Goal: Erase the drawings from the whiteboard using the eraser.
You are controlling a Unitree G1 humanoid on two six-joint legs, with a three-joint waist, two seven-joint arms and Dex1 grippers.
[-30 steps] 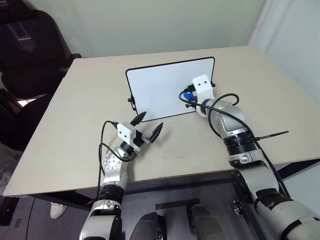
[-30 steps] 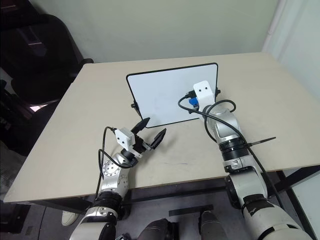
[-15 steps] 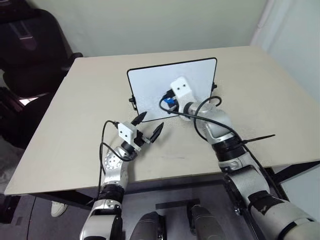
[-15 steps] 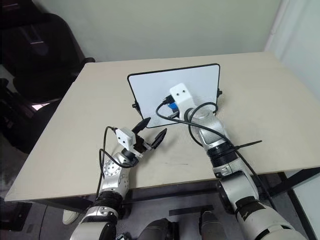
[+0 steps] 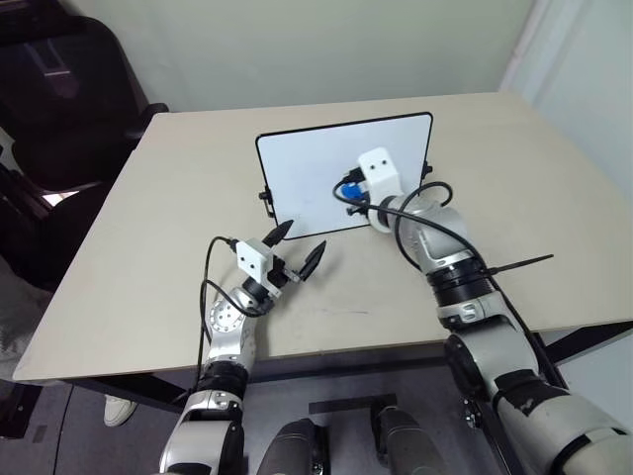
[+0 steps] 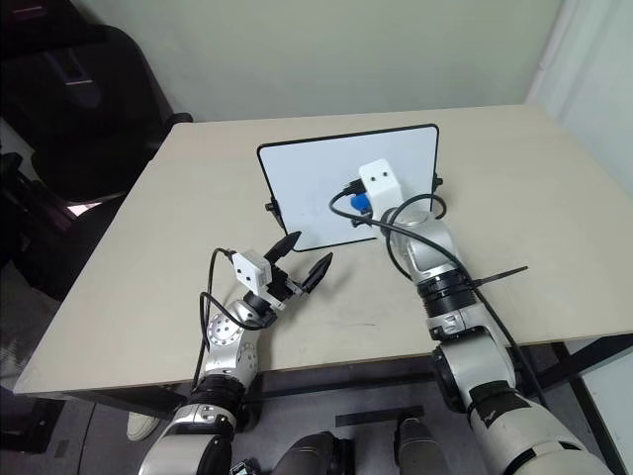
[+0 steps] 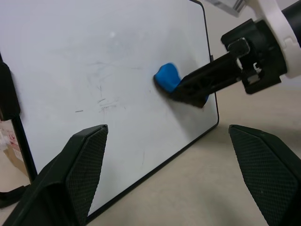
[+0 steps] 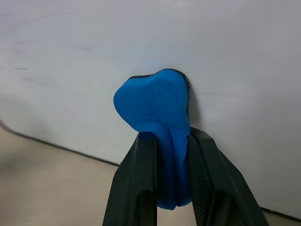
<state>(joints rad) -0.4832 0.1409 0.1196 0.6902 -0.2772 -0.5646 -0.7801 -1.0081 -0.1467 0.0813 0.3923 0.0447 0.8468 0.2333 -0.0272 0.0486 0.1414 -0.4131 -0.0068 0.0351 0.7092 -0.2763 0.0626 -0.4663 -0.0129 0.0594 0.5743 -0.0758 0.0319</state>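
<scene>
A pale beige counter (image 5: 148, 257) carries the scene, its plain top running wide to both sides. Standing on it, toward the far middle, the whiteboard (image 5: 307, 178) leans nearly upright, black frame and small side clips, its bottom edge resting on the counter surface. Faint grey smudges (image 7: 101, 101) mark its white face.

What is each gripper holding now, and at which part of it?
The right gripper holds the eraser by its lower end, pinched between both fingers; its free end is against the whiteboard. The left gripper is open and holds nothing.
</scene>
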